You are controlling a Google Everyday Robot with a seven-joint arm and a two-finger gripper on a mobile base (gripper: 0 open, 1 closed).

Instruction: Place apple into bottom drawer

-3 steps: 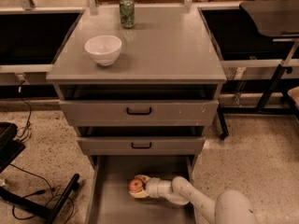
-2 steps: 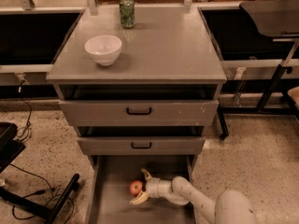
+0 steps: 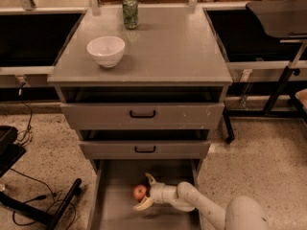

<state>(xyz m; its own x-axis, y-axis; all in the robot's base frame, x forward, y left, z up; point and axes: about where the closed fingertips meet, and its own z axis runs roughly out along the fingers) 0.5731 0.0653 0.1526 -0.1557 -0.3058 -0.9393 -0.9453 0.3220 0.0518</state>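
The apple (image 3: 139, 192), small and red, lies on the floor of the open bottom drawer (image 3: 115, 210), a long grey tray pulled out below the two upper drawers. My gripper (image 3: 147, 191) is inside this drawer, just right of the apple. Its pale fingers (image 3: 143, 204) are spread apart, one above and one below the apple, which sits at their tips. My white arm (image 3: 206, 210) reaches in from the lower right.
A white bowl (image 3: 106, 51) and a green soda can (image 3: 130, 12) stand on the cabinet top. Two upper drawers with black handles (image 3: 142, 114) are slightly pulled out. A black stand base and cables (image 3: 33, 200) lie on the floor at left; a black table leg (image 3: 280, 90) stands at right.
The fingers have opened around the apple, which now rests on the drawer floor at their tips.
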